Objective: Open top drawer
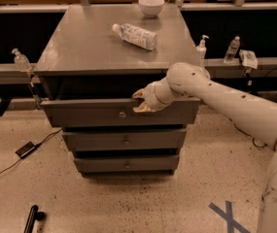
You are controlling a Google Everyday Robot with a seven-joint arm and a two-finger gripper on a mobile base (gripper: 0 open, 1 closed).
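Observation:
The top drawer [79, 113] is the widest dark grey drawer of the cabinet, with a small round knob [122, 114] at its centre. It stands partly pulled out, with a dark gap above its front. My gripper [140, 101] is at the top edge of the drawer front, just right of the knob. One finger [138, 93] lies over the edge and the other in front of the panel, so the gripper is clamped on the drawer front. My white arm [225, 103] reaches in from the right.
Two narrower grey drawers [126, 141] sit shut below. On the cabinet top [79, 42] lie a plastic bottle [135, 35] and a white bowl [151, 6]. Bottles [232, 49] stand on a ledge to the right. A cable and adapter [26, 149] lie on the floor at left.

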